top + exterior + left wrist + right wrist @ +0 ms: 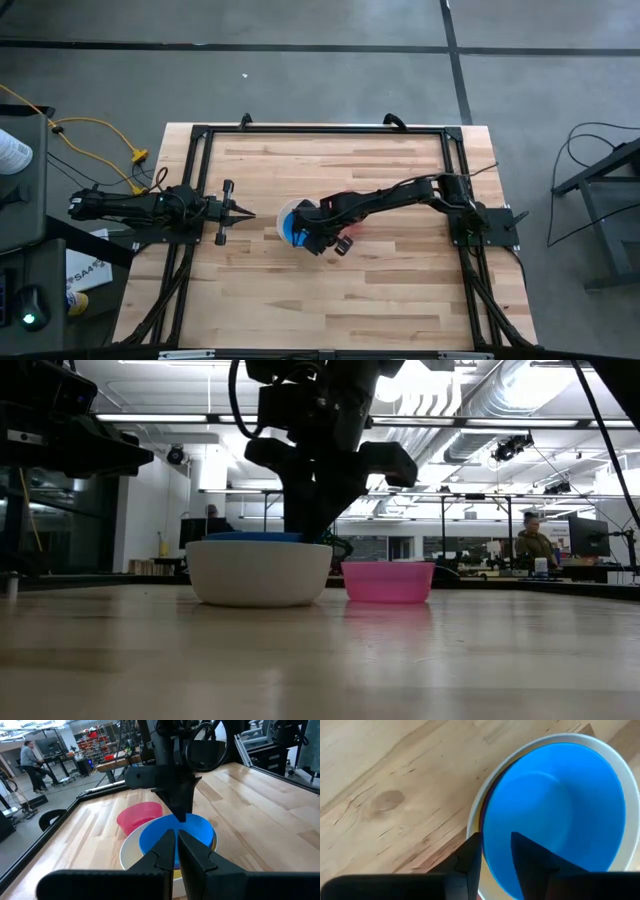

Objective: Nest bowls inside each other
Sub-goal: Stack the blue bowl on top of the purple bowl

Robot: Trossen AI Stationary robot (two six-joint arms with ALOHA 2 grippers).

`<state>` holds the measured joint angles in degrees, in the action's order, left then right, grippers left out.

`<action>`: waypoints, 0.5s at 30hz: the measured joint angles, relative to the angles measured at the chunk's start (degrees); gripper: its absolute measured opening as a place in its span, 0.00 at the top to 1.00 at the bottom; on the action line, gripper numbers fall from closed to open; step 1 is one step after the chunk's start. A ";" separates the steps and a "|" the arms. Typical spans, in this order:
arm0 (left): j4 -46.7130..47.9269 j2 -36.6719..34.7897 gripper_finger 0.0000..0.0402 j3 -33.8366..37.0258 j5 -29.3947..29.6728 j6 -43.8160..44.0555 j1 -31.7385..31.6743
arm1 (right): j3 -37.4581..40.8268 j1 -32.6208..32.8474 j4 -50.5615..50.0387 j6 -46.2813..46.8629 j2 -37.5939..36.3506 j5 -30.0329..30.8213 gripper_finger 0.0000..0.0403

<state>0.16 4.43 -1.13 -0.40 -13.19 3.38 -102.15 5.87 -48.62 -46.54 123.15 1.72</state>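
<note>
The placing of the small round blue plastic bowl into the stack is judged to be just finishing. The right gripper is poised directly over the stack, its two dark fingers parted by a narrow gap that straddles the blue bowl's near rim; the rim is seen between them, but whether it is touched cannot be told. The blue bowl is seated inside the large round white plastic bowl, with a thin edge of purple and yellow glimpsed between the two walls in the right wrist view, so further bowls are taken to be nested beneath it.

A round red-pink plastic bowl is left empty on the wooden table, just beside the white bowl and beyond the right fingers, and is not yet nested. The next move is judged to call for the right fingers to be lifted clear of the rim, then brought across to the red-pink bowl.

The left gripper is held off to the side, pointed at the stack, its fingers pressed nearly together on nothing.
</note>
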 joint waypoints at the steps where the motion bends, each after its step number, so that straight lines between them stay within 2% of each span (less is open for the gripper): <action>1: 0.00 0.00 0.95 0.02 0.00 0.00 0.00 | 0.00 0.02 0.11 0.00 0.00 0.40 0.75; 6: 0.00 0.00 0.95 0.01 0.00 0.00 0.00 | 0.00 0.21 0.91 -0.20 0.00 4.29 0.75; 15: 0.00 0.00 0.95 0.02 0.00 0.00 0.00 | 0.00 0.66 0.89 0.13 -0.02 4.17 0.75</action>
<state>0.16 4.43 -1.11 -0.40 -13.19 3.38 -102.15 6.53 -47.72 -46.41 123.13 5.89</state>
